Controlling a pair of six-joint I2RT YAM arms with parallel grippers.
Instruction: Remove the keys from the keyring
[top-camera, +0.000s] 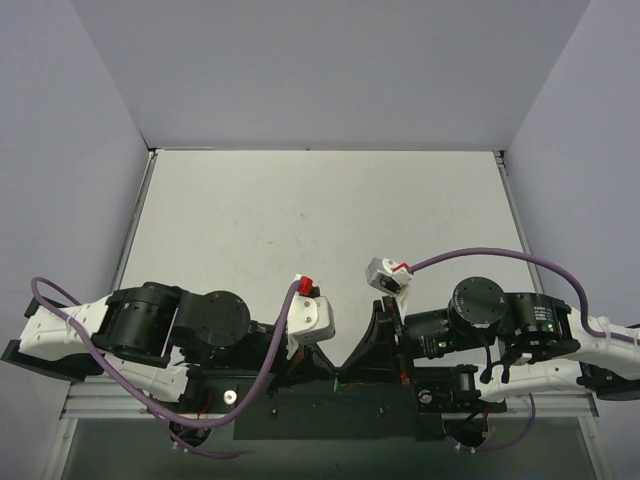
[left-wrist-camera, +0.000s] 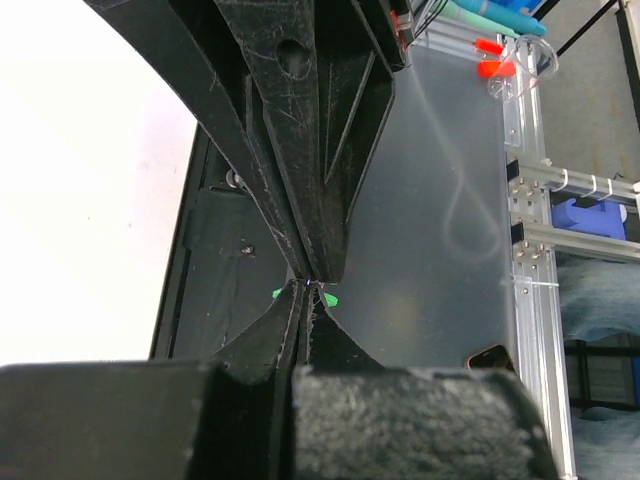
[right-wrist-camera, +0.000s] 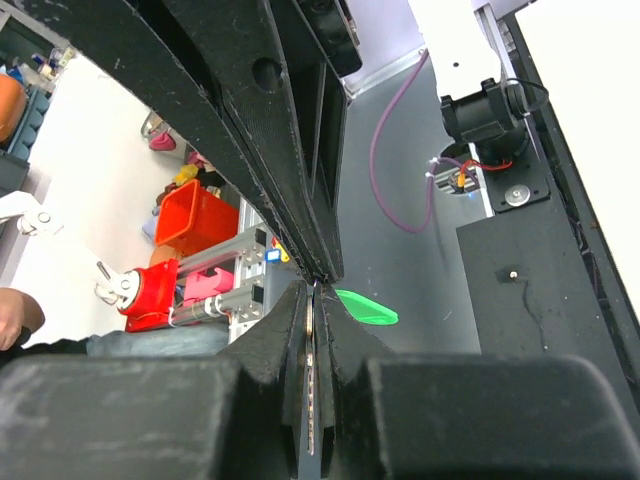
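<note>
Both arms are folded in at the near edge of the table, and the tips meet point to point over the black base plate between the two bases. The left gripper is closed tight, and so is the right gripper. The green keyring sits right at the junction of the tips, in the air above the plate, poking out sideways. The left wrist view shows green slivers on either side of the pinch. The key is not separately visible and is presumably buried between the fingertips. I cannot tell which gripper pinches the key and which the green piece. Judgement: the step in hand is the separating pull. To do it well, keep both pinches firm and draw the grippers apart slowly along the line of the fingers. A slight twist should walk the key off; avoid a straight yank. The parts are tiny and held at the very tips, so slip is the main risk. A dropped piece would land on the plate, awkward to re-grasp. Check in the wrist views that the green goes with one gripper only.
</note>
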